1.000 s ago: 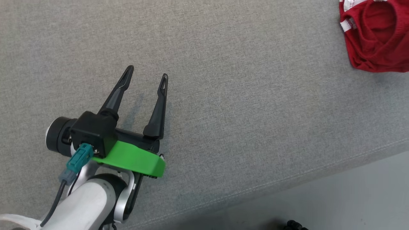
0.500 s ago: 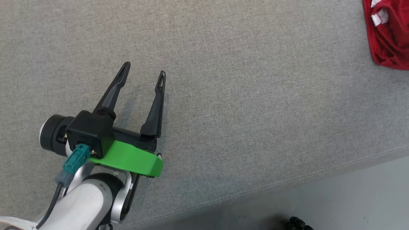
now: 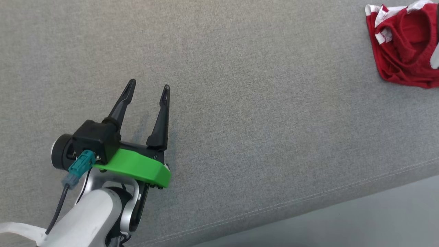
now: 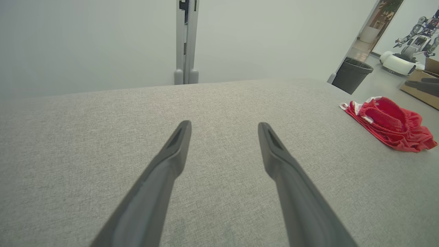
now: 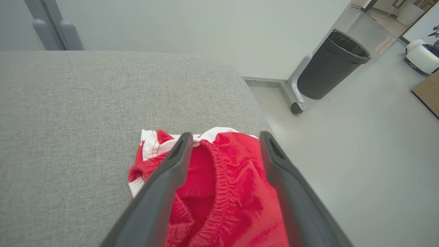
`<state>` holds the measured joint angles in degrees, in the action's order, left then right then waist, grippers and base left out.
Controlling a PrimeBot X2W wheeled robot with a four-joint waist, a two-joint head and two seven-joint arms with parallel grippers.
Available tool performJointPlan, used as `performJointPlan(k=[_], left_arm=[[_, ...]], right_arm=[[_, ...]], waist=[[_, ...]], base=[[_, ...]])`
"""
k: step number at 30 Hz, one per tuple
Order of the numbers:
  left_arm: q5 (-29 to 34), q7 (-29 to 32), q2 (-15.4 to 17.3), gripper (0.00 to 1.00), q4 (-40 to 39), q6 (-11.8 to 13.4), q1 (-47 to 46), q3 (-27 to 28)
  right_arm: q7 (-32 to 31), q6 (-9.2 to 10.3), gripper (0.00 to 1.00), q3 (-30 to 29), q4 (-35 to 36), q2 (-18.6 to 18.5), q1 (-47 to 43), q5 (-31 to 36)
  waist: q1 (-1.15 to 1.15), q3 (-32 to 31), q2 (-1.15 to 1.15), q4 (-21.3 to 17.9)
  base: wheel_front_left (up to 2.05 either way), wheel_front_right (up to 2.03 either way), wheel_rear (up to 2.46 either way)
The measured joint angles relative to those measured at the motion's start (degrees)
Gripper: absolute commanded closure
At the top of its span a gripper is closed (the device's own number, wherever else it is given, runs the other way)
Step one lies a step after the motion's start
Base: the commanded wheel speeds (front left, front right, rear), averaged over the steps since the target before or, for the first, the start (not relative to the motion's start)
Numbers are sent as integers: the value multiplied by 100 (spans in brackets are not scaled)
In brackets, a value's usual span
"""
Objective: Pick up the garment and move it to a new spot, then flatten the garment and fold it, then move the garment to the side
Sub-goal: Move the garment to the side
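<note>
red cloth with white trim: the garment is shown crumpled at the far right end of the grey upholstered pad, close to the pad's right edge. the right gripper, shut a second ago, is now seen with jaws spread wide just above the garment, and nothing is held between them. the cloth is thus judged to have been released onto the pad. the left gripper is held open and empty over the pad's near left part, well apart from the garment. the move to a new spot is judged done. flattening and folding are not yet begun.
</note>
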<state>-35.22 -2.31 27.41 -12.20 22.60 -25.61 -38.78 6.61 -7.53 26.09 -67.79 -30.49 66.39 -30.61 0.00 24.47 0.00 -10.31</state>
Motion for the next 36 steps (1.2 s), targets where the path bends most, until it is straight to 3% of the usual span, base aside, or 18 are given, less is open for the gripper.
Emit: performJointPlan(k=[9, 18, 30, 36], left_arm=[[-564, -470, -77, 0, 900, -281, 437, 330], [-1042, -797, 236, 0, 1636, -576, 1078, 670], [-1295, -1138, 277, 0, 1895, -646, 1756, 1001], [-1319, -1233, 256, 0, 1818, -655, 2078, 1223]], right_arm=[[204, 0, 0, 382, 770, 237, -697, -414], [506, 0, 0, 439, 1084, 630, -1486, -560], [754, 1, 0, 114, 1804, 1115, -2447, -487], [800, 1, 0, -328, 2402, 1439, -3098, -199]], waist=[[0, -845, 0, 105], [0, -1674, 0, 316], [0, -2360, 0, 702], [0, -2567, 0, 905]], base=[[0, 0, 0], [0, 0, 0], [0, 0, 0], [0, 0, 0]])
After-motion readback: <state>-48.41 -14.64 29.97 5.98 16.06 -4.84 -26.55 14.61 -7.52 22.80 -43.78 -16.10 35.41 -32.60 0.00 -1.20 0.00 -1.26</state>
